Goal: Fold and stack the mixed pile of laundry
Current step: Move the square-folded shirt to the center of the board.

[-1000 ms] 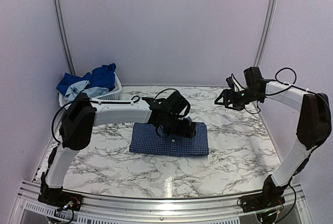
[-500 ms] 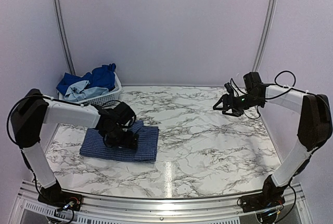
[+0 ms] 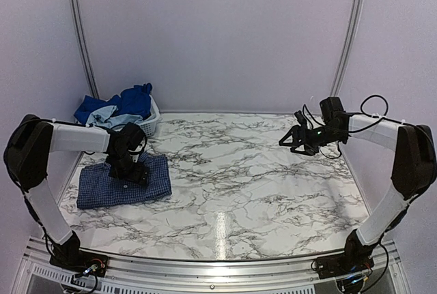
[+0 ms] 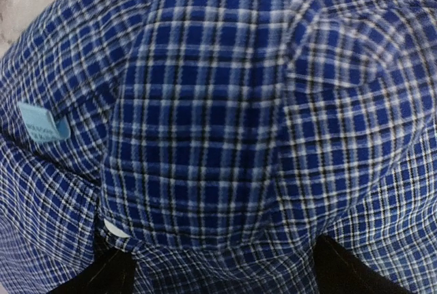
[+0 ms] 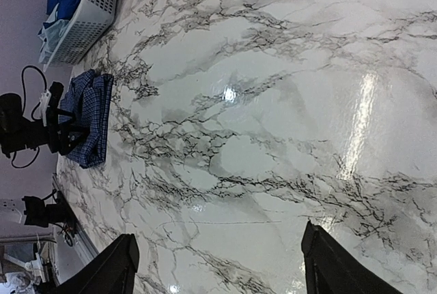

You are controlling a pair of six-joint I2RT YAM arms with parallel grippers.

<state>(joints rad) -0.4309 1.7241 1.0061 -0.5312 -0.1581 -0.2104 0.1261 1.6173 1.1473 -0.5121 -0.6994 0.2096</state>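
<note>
The marble counter [image 3: 259, 192] carries a folded navy check shirt [image 3: 109, 188] at its left edge. A white basket [image 3: 140, 127] in the far left corner holds royal blue clothes [image 3: 133, 99] and a pale blue T-shirt [image 3: 102, 115]. The left end effector [image 3: 128, 171] rests on the shirt, fingers spread wide, released. The right end effector [image 3: 290, 138] hangs released near the far right corner, holding nothing.

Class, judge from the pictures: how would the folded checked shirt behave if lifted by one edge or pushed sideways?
Lifted by one edge, the checked shirt probably flops and unfolds: the left wrist view shows soft bulges and creases. Pushed, it likely slides on the glossy marble table, though layers may bunch. Thin cloth, so probably light.
</note>
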